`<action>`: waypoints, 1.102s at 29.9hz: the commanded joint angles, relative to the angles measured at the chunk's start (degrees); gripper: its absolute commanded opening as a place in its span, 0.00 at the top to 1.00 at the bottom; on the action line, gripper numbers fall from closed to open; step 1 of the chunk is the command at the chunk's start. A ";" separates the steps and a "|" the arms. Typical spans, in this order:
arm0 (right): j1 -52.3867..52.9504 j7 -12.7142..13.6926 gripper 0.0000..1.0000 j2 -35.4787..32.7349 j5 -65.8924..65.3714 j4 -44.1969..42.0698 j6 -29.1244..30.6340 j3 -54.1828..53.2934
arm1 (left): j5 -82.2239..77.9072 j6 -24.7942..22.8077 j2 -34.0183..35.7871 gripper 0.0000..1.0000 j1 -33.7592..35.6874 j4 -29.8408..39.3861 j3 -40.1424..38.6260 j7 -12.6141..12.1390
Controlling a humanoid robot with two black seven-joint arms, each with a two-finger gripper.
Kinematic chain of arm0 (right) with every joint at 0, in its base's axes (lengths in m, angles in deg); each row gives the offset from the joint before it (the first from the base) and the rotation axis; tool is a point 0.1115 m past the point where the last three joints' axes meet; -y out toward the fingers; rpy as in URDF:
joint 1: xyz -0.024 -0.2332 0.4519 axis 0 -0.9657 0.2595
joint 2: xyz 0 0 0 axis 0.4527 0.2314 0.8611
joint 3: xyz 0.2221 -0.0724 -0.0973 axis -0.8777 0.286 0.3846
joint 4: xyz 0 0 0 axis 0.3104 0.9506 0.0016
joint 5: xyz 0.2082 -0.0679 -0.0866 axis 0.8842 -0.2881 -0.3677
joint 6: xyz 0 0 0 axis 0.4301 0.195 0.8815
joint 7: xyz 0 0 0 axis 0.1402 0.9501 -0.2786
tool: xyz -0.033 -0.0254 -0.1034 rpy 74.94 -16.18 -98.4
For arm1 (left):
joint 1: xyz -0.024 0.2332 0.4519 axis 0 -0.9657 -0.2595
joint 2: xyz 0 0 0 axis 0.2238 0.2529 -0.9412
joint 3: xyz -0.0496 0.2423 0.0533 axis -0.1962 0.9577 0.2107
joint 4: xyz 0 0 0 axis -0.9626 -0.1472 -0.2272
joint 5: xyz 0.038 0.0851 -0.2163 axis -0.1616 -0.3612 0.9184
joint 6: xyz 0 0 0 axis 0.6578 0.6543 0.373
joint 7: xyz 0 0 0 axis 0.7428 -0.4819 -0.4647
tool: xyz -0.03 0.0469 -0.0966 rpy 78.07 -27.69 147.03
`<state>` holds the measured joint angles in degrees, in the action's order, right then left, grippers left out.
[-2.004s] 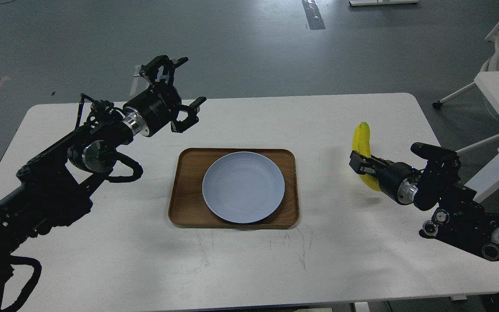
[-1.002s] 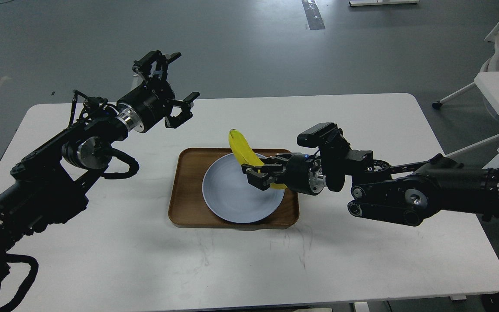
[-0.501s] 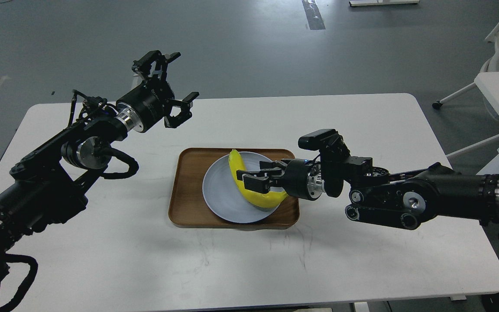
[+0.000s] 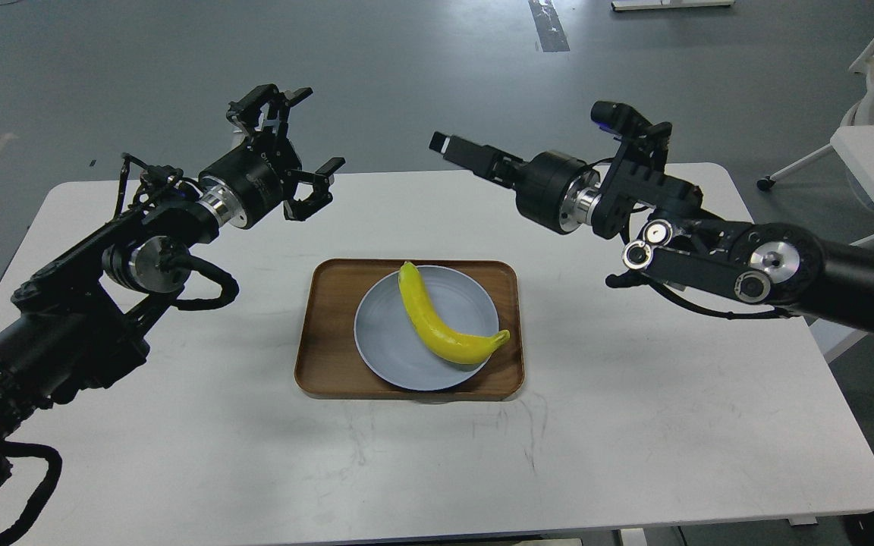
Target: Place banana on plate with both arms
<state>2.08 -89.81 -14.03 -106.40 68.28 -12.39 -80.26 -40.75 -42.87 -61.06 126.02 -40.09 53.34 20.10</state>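
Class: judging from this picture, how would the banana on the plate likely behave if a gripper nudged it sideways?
The banana looks smooth and glossy, so it would probably slide. Its curve suggests it may pivot or rock rather than roll. The shallow plate offers little rim to stop it.

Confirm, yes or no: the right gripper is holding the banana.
No. The banana lies on the plate, while the right gripper is raised above the table's far side, clear of it.

Banana [image 4: 443, 324]: bright yellow, glossy, curved, lying flat and diagonal across plate, one end at upper rim, other end overhanging lower-right rim. Plate [image 4: 384, 334]: round, shallow, pale blue-grey, seated in brown tray on bench.
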 commanded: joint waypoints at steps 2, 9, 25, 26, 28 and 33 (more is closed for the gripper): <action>-5.82 -0.12 0.00 -0.60 12.30 -0.62 0.01 -12.77 | 0.53 -0.28 0.07 0.01 -0.44 0.00 -0.11 1.14; -17.77 -0.03 0.00 -0.60 20.47 -0.45 0.97 -28.77 | 0.88 -0.72 0.25 0.01 -1.49 0.00 -2.82 2.73; -20.60 -0.82 0.00 2.30 21.01 -2.81 3.53 -33.09 | 1.84 -0.81 0.77 0.01 -5.62 0.70 -5.91 2.55; -21.12 -0.82 0.00 2.30 21.10 -2.99 3.61 -32.22 | 1.84 -0.81 1.04 0.01 -5.71 0.71 -5.91 2.64; -21.65 -0.82 0.00 2.30 21.10 -2.73 3.79 -30.99 | 1.84 -0.81 1.04 0.01 -5.71 0.71 -5.91 2.64; -22.80 -0.82 0.00 2.30 21.37 -1.94 4.14 -30.28 | 1.84 -0.81 1.04 0.01 -5.89 0.71 -5.82 2.73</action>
<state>-20.02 -90.64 -11.69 -85.13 65.82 -8.45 -110.33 -38.86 -43.68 -60.04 120.31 -39.37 47.43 22.80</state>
